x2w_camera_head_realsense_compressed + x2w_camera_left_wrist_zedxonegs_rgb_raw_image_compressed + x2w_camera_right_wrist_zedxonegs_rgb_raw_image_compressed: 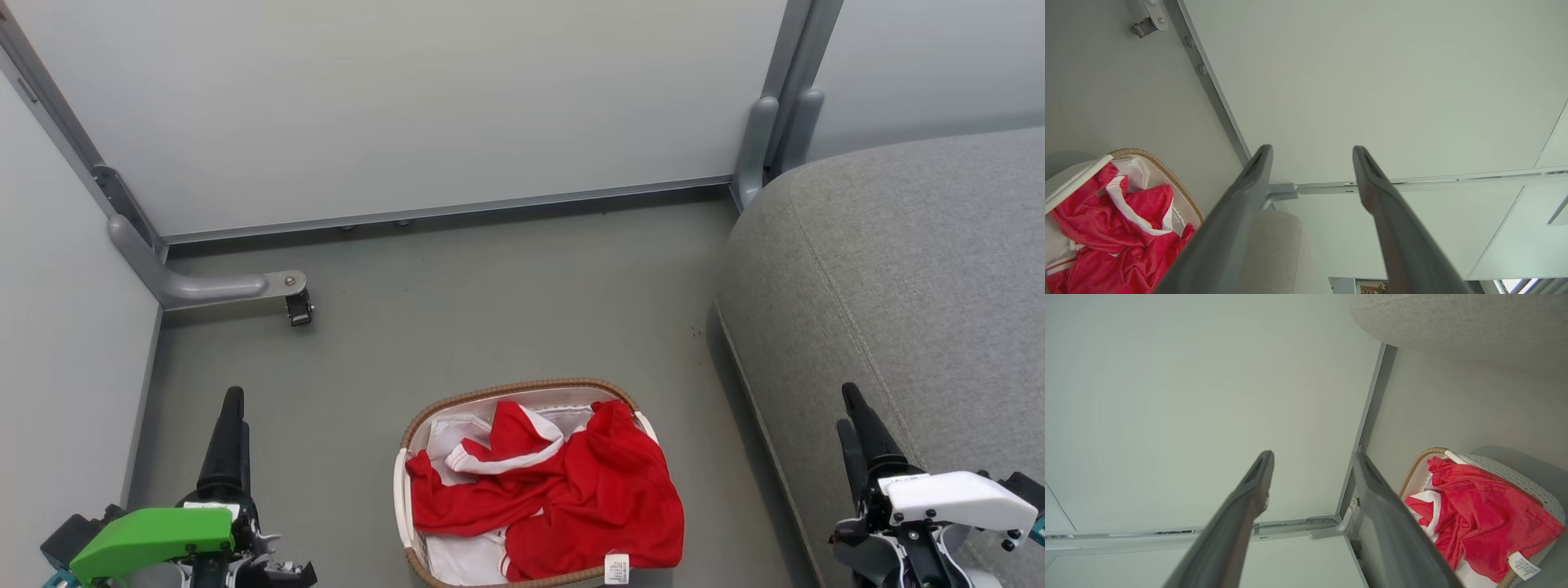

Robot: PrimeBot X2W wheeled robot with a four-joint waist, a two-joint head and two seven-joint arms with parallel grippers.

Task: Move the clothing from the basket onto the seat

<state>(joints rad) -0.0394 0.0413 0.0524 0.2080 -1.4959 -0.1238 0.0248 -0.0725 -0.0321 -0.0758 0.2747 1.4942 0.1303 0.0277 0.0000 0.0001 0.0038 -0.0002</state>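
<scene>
The basket (522, 385), cream with a brown woven rim, stands on the floor at the bottom centre of the head view. The clothing (571, 490) fills it: bright red fabric with white trim and a white tag over its near edge. The grey seat (898, 269) rises to its right. My left gripper (233, 400) hangs open to the left of the basket, apart from it. My right gripper (847, 407) is open over the seat's front edge. The wrist views show each gripper, left (1312, 149) and right (1312, 455), with empty spread fingers, plus the clothing (1126, 245) (1478, 514).
Pale partition walls (408, 106) close off the back and left. A grey metal foot with a caster (298, 306) juts onto the floor (506, 310) at the left. A grey post (759, 147) stands by the seat's far corner.
</scene>
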